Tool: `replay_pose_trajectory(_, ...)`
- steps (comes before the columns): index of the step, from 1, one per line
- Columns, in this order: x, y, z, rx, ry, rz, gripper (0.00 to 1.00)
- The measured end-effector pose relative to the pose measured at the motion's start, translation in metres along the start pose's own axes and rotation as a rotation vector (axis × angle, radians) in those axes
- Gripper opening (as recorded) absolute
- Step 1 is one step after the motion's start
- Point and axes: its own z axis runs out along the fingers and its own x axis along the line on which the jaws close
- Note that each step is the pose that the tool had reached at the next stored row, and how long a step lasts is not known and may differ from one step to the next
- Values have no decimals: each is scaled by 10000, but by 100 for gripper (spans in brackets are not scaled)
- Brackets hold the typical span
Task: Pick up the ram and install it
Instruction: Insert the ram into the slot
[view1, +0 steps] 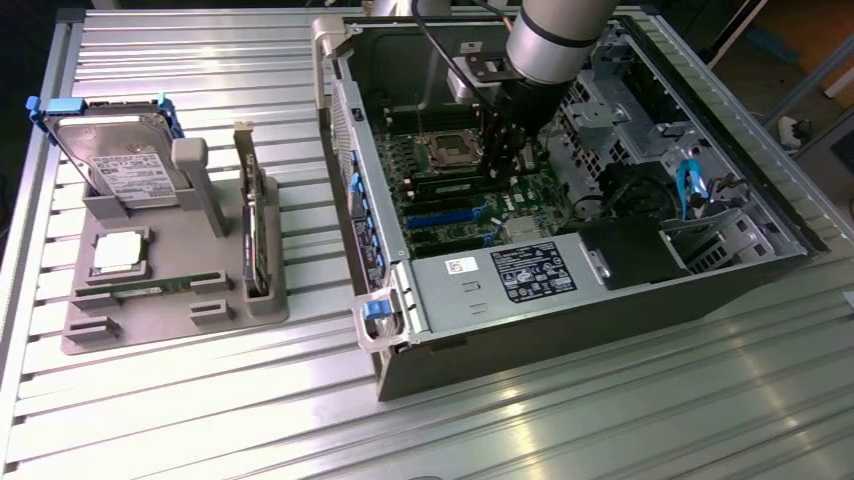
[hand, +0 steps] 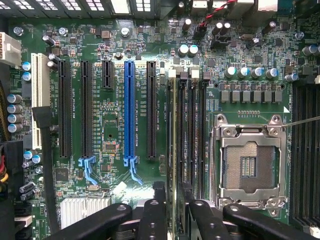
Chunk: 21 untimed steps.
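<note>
The ram (hand: 172, 140) stands edge-on in the memory slot closest to the long black expansion slots, with a white latch at its far end. My gripper (hand: 172, 192) straddles the near end of the stick, its fingertips (hand: 156, 200) a little apart from it on either side, so the jaws are open. In the exterior view the gripper (view1: 511, 160) reaches down into the open computer case (view1: 400, 300), just over the motherboard (view1: 461, 215) beside the processor socket (view1: 445, 150).
Beside the ram are further black memory slots (hand: 191, 135), the bare processor socket (hand: 248, 165) and a blue expansion slot (hand: 130, 110). On the exterior view's left, a grey fixture (view1: 174, 320) holds a hard drive (view1: 127, 165), an upright card (view1: 251, 225) and a narrow green strip (view1: 154, 286).
</note>
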Motion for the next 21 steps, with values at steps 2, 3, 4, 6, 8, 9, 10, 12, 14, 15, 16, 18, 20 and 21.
replay_pose_trajectory(2, 0, 0, 0, 0, 0, 0, 25)
replay_pose_trajectory(3, 0, 0, 0, 0, 0, 0, 25)
replay_pose_trajectory(4, 0, 0, 0, 0, 1, 0, 25)
replay_pose_trajectory(6, 0, 0, 0, 0, 6, -1, 25)
replay_pose_trajectory(8, -1, 0, -8, 0, 20, 0, 25)
replay_pose_trajectory(9, -1, 0, -16, 0, 22, 0, 25)
replay_pose_trajectory(10, -2, 0, -20, 1, 25, 0, 25)
replay_pose_trajectory(12, -2, 0, -34, 0, 50, 0, 25)
replay_pose_trajectory(14, -2, 1, -50, -1, 68, 0, 25)
replay_pose_trajectory(15, -2, 1, -58, 0, 70, 0, 25)
replay_pose_trajectory(16, -3, 1, -69, 0, 75, 0, 25)
replay_pose_trajectory(18, -3, 1, -91, 0, 82, 1, 25)
replay_pose_trajectory(20, -5, 1, -135, 0, 101, 1, 25)
replay_pose_trajectory(21, -5, 2, -157, 0, 110, 1, 25)
